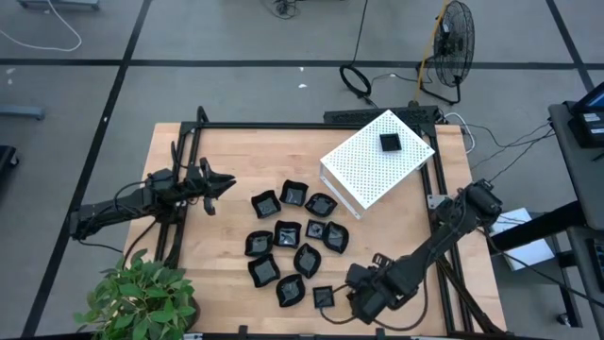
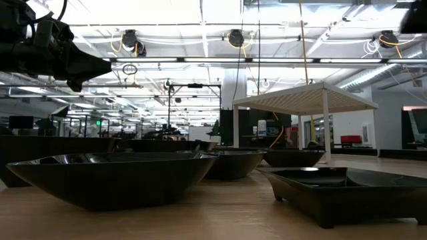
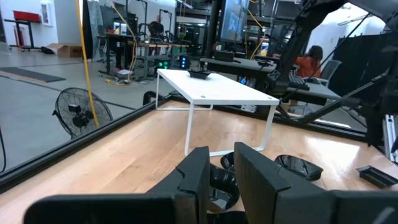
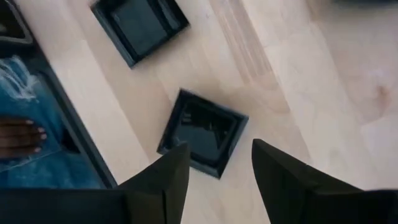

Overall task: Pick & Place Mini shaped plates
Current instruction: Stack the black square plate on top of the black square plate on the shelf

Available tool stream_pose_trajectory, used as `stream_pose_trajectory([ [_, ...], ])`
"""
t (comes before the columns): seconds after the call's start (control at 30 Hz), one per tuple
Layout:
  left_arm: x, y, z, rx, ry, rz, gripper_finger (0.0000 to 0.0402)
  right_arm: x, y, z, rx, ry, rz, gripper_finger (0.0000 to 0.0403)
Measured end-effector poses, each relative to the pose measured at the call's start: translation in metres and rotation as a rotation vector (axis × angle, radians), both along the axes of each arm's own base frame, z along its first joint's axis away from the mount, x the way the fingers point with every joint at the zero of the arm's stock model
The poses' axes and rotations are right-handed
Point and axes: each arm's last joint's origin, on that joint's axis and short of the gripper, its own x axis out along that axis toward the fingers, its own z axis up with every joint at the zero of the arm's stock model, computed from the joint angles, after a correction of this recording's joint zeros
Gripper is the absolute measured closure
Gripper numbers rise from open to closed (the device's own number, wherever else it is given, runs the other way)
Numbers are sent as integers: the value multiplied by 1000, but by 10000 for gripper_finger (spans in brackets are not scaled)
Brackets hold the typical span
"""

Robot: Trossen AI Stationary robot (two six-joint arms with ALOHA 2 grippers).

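The right hand [image 4: 214, 168] hangs with fingers spread, grasping nothing, just above a small glossy black square plate [image 4: 203, 132] at the six o'clock edge of the pale wooden surface [image 1: 226, 151]. The other small glossy black plates [image 1: 293, 236] cluster mid-surface, one more [image 1: 391, 143] atop the white perforated box [image 1: 376, 159] at one o'clock. The left hand [image 1: 225, 183] waits at nine o'clock, fingers nearly together, holding nothing.

We see the left gripper [image 3: 222, 171] with a narrow gap between its fingers, above black plates [image 3: 297, 167]. At twelve o'clock stands the white box [image 3: 214, 93] carrying one small dish [image 3: 199, 74]; a fan [image 3: 82, 115] at nine.
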Motion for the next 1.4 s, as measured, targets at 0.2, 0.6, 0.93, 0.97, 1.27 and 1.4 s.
stream_pose_trajectory([
  [0.2, 0, 0, 0, 0, 0, 0, 325, -2, 0, -18, -32, 42, -1, 241],
  [0.6, 0, 0, 0, 0, 0, 0, 325, -4, -2, -49, 62, 20, -16, 243],
  [0.93, 0, 0, 0, 0, 0, 0, 325, -10, -7, -67, 92, 25, -14, 266],
  [0.97, 0, 0, 0, 0, 0, 0, 325, -10, -7, -67, 95, 29, -13, 268],
  [1.27, 0, 0, 0, 0, 0, 0, 325, -10, -7, -67, 103, 45, -5, 296],
  [1.4, 0, 0, 0, 0, 0, 0, 325, -10, -7, -67, 103, 44, -1, 316],
])
